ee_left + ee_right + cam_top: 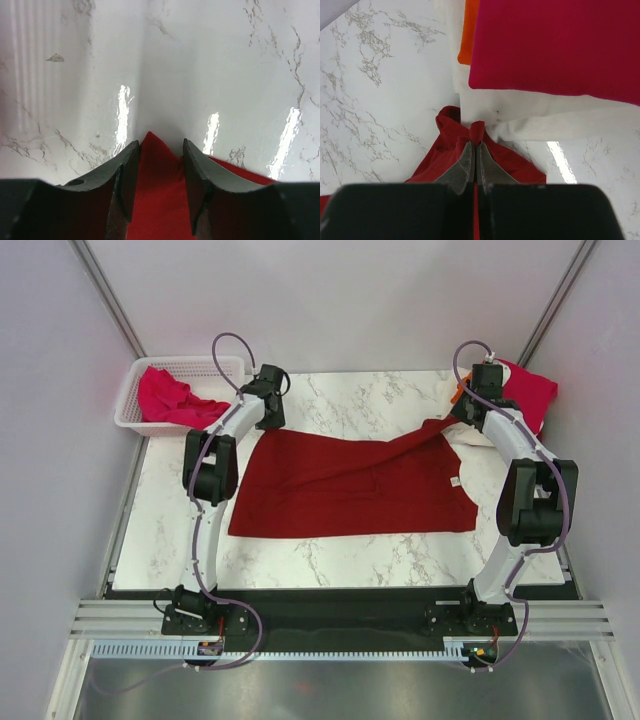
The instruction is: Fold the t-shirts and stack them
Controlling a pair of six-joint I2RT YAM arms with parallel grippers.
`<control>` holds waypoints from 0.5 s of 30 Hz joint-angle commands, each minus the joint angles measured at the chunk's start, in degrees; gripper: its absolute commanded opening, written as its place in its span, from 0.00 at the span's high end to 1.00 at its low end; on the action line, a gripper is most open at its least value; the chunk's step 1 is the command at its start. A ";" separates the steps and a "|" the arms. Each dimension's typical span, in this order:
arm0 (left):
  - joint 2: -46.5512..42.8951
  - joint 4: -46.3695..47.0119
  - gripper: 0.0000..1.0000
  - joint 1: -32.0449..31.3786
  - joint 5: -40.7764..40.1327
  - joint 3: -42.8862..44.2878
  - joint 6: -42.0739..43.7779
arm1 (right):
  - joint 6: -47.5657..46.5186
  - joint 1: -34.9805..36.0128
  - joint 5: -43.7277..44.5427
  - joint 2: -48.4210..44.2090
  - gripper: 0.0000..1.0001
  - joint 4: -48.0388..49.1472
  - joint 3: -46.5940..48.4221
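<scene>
Lying across the middle of the marble table, the dark red t-shirt is spread mostly flat, with its far edge drawn up toward 2 o'clock. It reads as light, limp cloth. It should sag and drag rather than keep a shape, and the glossy top will probably let it slide. The far corners look like the best places to take hold, with both lifted together so the fold comes out even.

The right gripper has its fingers pressed together on a small bunched tuft of the red cloth. It sits just beside the folded stack at 2 o'clock, where a magenta t-shirt lies on top of an orange t-shirt and a cream-white t-shirt.

The left gripper, at the shirt's 10 o'clock corner, has its fingers spread. The red corner tip sits in the gap between them and is not yet clamped.

At 10 o'clock on the table stands a white mesh basket holding a crumpled pink t-shirt.
</scene>
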 commanded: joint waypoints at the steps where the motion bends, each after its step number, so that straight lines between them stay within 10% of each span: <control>1: 3.25 -3.30 0.53 -0.16 2.83 3.68 3.39 | 0.50 -0.27 -1.35 -2.44 1.00 2.46 -0.12; 8: 1.41 -4.79 0.98 -0.16 3.01 4.39 3.31 | -0.03 -0.09 -14.70 2.30 1.00 3.43 8.38; 15: -5.26 -5.93 0.98 0.90 -0.77 3.78 4.89 | -1.87 1.49 -22.88 10.72 1.00 -0.87 24.12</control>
